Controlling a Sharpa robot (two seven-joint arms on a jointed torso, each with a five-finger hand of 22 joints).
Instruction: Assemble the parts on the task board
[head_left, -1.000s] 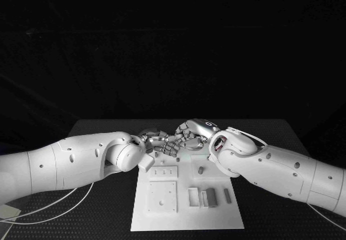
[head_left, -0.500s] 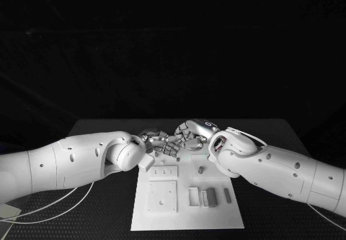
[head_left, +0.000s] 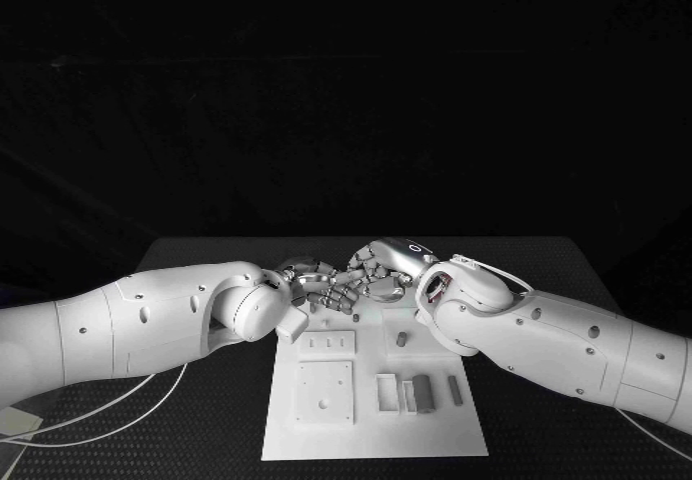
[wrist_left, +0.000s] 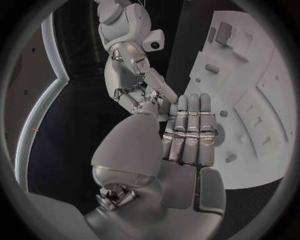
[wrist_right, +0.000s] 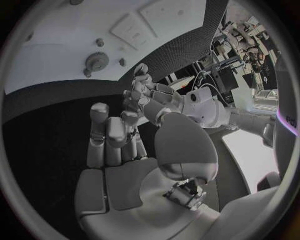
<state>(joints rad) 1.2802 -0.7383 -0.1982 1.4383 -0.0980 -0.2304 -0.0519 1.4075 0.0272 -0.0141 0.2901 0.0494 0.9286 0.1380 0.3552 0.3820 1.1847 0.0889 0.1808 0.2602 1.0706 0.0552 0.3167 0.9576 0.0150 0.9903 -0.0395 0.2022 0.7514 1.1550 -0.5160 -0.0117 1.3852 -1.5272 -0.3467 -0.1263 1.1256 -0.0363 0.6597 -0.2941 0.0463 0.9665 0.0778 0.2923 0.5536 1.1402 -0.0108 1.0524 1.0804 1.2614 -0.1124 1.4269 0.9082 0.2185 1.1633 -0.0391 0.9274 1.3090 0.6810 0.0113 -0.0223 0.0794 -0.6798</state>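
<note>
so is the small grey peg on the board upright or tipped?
Upright: the peg stands on end on the task board, near the right arm in the head view.

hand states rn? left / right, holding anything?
Left hand: cannot tell; fingers meet the right hand's over the task board's far end, no part visible in them.
Right hand: cannot tell, same.

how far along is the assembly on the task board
Early, it seems. Done: nothing plainly finished; a grey peg stands upright on the task board. In hand: the left hand and right hand meet fingertip to fingertip above the board's far edge; whether they hold a part between them I cannot tell. Left: the grey bars near the right side lie loose.
</note>
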